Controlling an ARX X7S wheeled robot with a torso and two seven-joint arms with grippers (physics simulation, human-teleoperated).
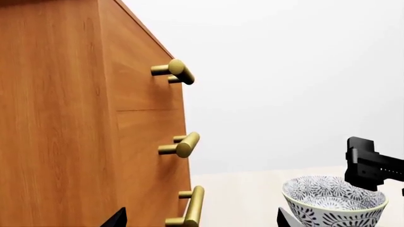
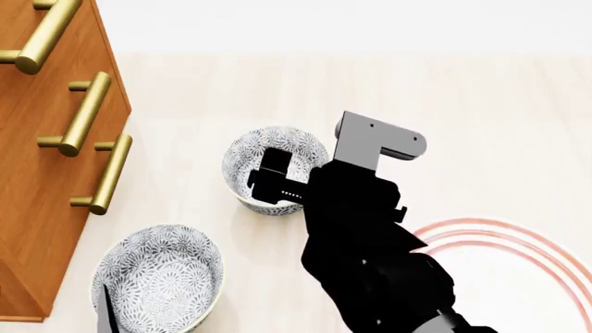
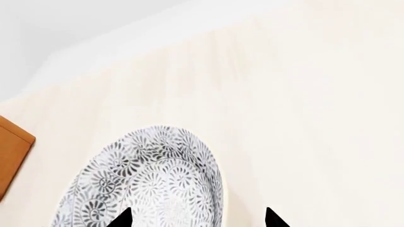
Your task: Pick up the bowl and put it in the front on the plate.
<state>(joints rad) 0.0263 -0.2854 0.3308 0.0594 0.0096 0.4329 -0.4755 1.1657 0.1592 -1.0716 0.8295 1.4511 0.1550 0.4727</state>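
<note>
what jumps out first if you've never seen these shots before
In the head view, the black right arm fills the middle, its right gripper reaching down over the rim of a grey flower-patterned bowl. A second matching bowl sits nearer the camera to the left, beside the wooden cabinet with brass bar handles. The plate with red rings shows at lower right, with nothing on its visible part.

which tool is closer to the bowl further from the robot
Right. The right tool is down at the farther bowl, its tips over the bowl's inside. The left tool shows only as a dark sliver by the nearer bowl, clearly farther away.
</note>
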